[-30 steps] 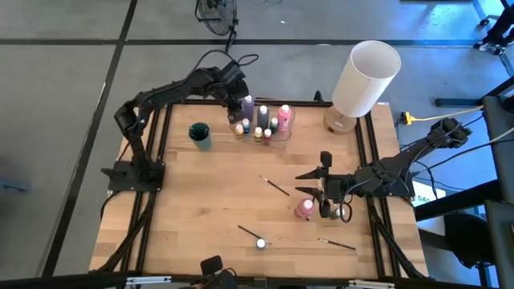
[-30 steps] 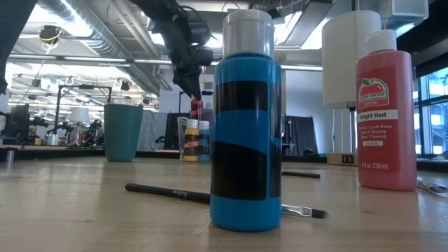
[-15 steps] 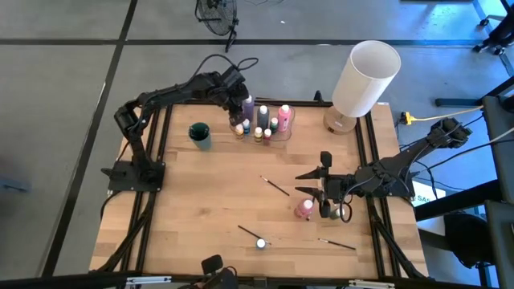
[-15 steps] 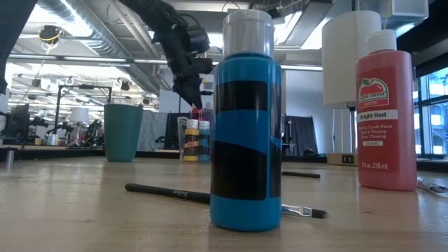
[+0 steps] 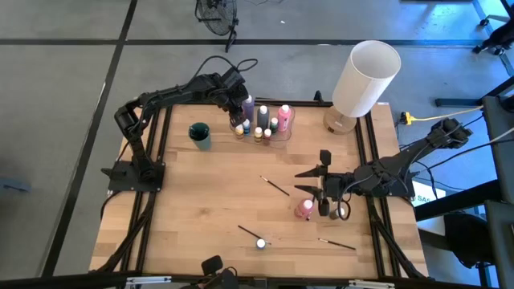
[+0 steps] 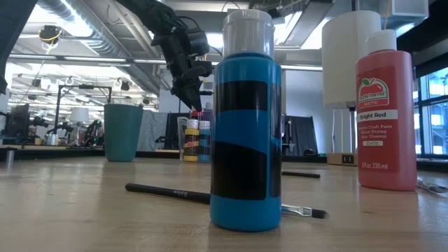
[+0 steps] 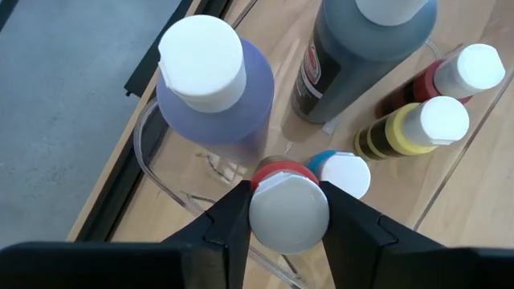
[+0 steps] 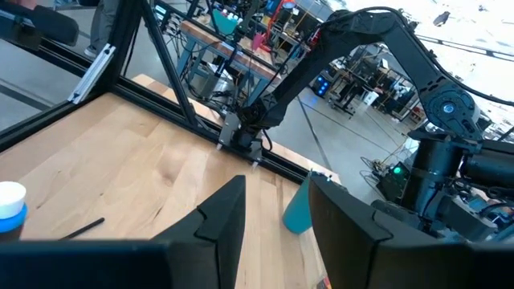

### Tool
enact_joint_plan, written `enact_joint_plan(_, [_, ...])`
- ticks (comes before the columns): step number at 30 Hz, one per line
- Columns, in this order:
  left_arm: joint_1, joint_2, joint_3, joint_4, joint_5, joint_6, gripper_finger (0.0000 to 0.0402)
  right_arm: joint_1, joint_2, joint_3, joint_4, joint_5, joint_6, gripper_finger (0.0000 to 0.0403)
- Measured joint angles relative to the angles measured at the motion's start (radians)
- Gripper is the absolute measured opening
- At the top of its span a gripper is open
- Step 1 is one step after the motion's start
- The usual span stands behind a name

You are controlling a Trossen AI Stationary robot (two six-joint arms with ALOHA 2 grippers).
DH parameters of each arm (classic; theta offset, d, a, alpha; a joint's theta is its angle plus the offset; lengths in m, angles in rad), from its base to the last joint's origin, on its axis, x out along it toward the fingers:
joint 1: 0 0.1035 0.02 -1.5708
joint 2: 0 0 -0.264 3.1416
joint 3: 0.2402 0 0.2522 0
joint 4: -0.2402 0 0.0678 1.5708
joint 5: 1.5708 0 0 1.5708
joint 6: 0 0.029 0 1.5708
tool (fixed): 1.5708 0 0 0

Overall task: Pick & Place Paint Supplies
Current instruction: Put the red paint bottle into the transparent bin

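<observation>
The table [image 5: 217, 201] is pale wood in a dark frame. At its far right corner a white cylinder [image 5: 365, 78] leans, its base half hidden. The clear container [image 5: 283, 128] sits at the far edge, packed with bottles: a lilac one [image 7: 213, 96], a grey one [image 7: 365, 48], a yellow one [image 7: 414, 128], and a dark red one [image 7: 454, 76]. A teal cup [image 5: 199, 135] stands just beside it.

The left gripper [image 5: 234, 110] hangs over the container's left end. In its wrist view the fingers [image 7: 233, 229] are clamped on a red bottle [image 7: 283, 171] with a pale cap, whose body is hidden below the cap.

The right gripper [image 5: 323, 186] waits over the table's right side with its fingers [image 8: 221, 213] apart and nothing between them. A pink bottle [image 5: 304, 209] stands just beside it.

A blue bottle [image 6: 246, 133] fills the low view; from above only its white cap shows. Three brushes lie loose: one mid-table [image 5: 275, 185], one by the blue bottle [image 5: 248, 232], one near the front right [image 5: 337, 243], too thin to make out its bristles.
</observation>
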State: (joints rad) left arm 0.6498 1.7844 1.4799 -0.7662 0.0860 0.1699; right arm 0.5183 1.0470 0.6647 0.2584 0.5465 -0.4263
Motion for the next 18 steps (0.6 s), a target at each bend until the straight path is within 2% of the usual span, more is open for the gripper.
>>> enact_joint_plan(18, [-0.001,0.026,0.0,0.012,-0.016,0.015,0.0115,-0.001,0.0,0.0,0.0,0.0,0.003,0.014])
